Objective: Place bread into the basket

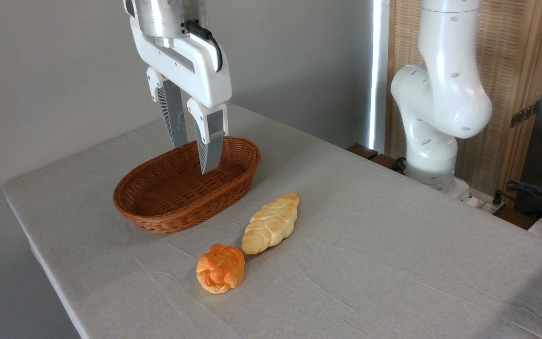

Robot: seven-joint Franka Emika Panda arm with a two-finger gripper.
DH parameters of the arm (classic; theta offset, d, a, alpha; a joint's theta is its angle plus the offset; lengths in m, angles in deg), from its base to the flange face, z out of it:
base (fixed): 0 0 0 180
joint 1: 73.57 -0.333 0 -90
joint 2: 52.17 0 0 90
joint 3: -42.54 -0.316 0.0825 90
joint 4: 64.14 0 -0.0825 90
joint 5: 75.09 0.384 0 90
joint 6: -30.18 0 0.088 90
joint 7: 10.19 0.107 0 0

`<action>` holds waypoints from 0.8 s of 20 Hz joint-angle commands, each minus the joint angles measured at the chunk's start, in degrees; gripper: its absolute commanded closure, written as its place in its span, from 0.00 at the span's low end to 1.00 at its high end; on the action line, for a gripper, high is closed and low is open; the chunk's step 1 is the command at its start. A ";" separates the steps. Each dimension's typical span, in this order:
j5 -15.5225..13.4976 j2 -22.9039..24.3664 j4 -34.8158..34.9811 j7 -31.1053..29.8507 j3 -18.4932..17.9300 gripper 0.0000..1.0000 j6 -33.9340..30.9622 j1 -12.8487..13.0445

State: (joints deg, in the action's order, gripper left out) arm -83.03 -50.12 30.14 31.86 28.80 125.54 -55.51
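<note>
Nearest the camera, the bread sits on the grey tablecloth, a small round orange bun with a knotted top. It lies well in front of the basket and a little to its right, outside it, with nothing holding it. Just behind the bun and touching or nearly touching its upper right edge lies a longer pale golden braided loaf, set on a slant that runs away to the right; it too is in front of the basket, off its right end, and apart from the rim.

The basket itself is an oval of brown wicker with low sides, resting on the cloth with no bread inside it.

High above the cloth in front of the basket hangs the gripper, pointing down. Its two fingers stand apart with a clear gap between them and nothing held; their tips show against the far rim, raised above the table.

Farther back, right of the basket and beyond the table edge, the white arm base rises in front of a slatted wooden screen.
</note>
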 commanded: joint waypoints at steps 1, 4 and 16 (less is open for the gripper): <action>0.38 -0.29 -0.32 0.40 0.12 0.00 -1.40 0.13; -0.23 -0.55 -0.41 0.40 0.30 0.00 -1.31 0.30; -1.91 -2.66 -0.32 7.69 -2.87 0.00 -0.52 -0.49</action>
State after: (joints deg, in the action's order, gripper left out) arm -83.91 -51.64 30.22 37.61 27.13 125.43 -56.02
